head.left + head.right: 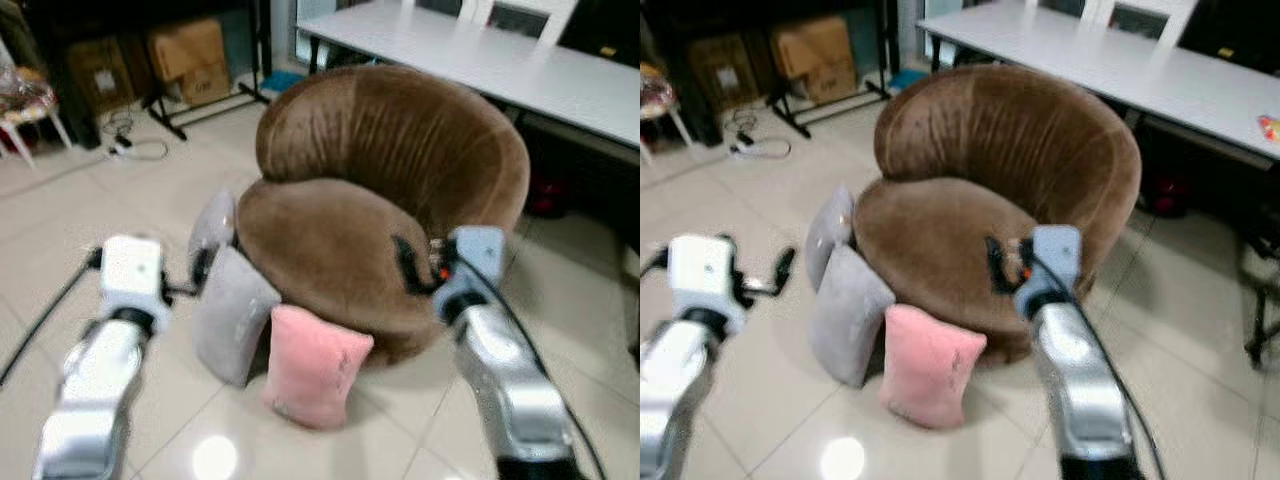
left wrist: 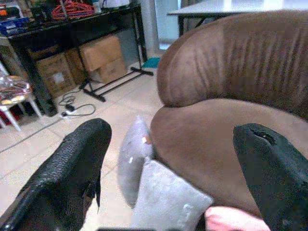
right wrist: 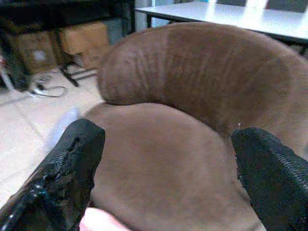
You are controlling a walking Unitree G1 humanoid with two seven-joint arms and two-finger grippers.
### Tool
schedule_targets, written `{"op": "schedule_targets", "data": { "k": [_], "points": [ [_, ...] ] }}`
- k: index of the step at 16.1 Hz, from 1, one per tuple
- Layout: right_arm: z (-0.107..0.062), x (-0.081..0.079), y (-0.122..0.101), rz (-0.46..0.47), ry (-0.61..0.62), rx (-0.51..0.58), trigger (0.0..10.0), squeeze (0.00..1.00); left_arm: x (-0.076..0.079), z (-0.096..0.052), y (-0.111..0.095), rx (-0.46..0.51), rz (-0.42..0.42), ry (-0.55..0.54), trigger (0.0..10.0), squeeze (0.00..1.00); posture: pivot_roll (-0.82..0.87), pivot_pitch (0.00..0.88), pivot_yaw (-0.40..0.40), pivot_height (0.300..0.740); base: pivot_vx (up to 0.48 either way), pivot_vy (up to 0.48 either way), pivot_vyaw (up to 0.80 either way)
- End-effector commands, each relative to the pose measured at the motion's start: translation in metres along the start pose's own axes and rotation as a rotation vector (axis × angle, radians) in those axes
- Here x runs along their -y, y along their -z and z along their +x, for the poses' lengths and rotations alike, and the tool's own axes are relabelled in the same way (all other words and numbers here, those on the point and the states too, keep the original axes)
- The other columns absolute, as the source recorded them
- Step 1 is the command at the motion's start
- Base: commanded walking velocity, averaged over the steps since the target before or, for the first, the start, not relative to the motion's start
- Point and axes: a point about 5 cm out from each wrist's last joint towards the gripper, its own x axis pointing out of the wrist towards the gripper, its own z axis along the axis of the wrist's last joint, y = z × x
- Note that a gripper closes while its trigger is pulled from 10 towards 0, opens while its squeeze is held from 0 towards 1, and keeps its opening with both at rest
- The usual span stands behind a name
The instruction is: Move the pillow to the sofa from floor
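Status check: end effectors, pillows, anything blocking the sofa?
Left end effector and right end effector open, empty, raised toward sofa. Pink pillow and two grey pillows on floor against its front. Seat free.

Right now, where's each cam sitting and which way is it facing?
Left eye: head, looking down at brown sofa, both arms.
Right eye: same scene; pink pillow on floor.
Left wrist: along open left gripper at grey pillows.
Right wrist: along open right gripper at seat.
All share the sofa.
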Motion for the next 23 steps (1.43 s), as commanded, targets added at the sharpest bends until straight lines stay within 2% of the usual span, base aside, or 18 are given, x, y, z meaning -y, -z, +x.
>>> {"op": "schedule_targets", "data": {
  "k": [1,2,4,6,8,16,18,19,23],
  "points": [
    [0.002,-0.004,-0.003,0.027,-0.009,0.006,10.0,0.00,-0.006,-0.001,-0.002,0.005,-0.002,-0.015,10.0,0.00,-0.02,0.000,-0.057,0.740,0.352,0.000,0.00],
    [0.002,-0.001,-0.002,0.047,0.006,-0.002,10.0,0.00,-0.005,0.000,-0.003,0.008,-0.003,-0.014,10.0,0.00,-0.02,0.000,-0.054,0.740,0.371,0.000,0.00],
    [0.002,0.001,-0.003,0.020,0.003,0.004,10.0,0.00,-0.004,0.000,-0.003,0.011,-0.002,-0.011,10.0,0.00,-0.02,0.000,-0.054,0.740,0.368,0.000,0.00],
    [0.003,-0.002,-0.006,-0.001,-0.026,0.017,10.0,0.00,-0.004,0.000,-0.004,0.012,-0.002,-0.009,10.0,0.00,-0.02,0.000,-0.058,0.740,0.369,0.000,0.80],
    [0.005,-0.003,-0.006,0.015,-0.014,0.015,10.0,0.00,-0.005,-0.001,-0.004,0.017,-0.002,-0.020,10.0,0.00,0.00,0.000,-0.069,0.740,0.368,0.000,0.00],
    [0.009,-0.009,-0.005,-0.068,-0.080,0.007,10.0,0.00,-0.005,-0.004,-0.003,0.015,0.005,-0.027,10.0,0.00,0.01,0.000,-0.084,0.740,0.356,0.000,0.00],
    [0.008,-0.010,-0.004,-0.075,-0.081,0.010,10.0,0.00,-0.005,-0.004,-0.003,0.015,0.008,-0.028,10.0,0.00,0.02,0.000,-0.083,0.740,0.334,0.000,0.80],
    [0.008,-0.009,-0.002,-0.027,-0.061,0.000,10.0,0.00,-0.005,-0.003,-0.003,0.013,0.028,-0.030,10.0,0.00,0.01,0.000,-0.080,0.740,0.000,0.000,0.00],
    [0.008,-0.004,0.001,-0.053,-0.056,-0.009,10.0,0.00,-0.005,-0.004,-0.004,0.027,0.079,-0.018,10.0,0.00,0.02,0.000,-0.080,0.730,0.000,0.000,0.00]
  ]
}}
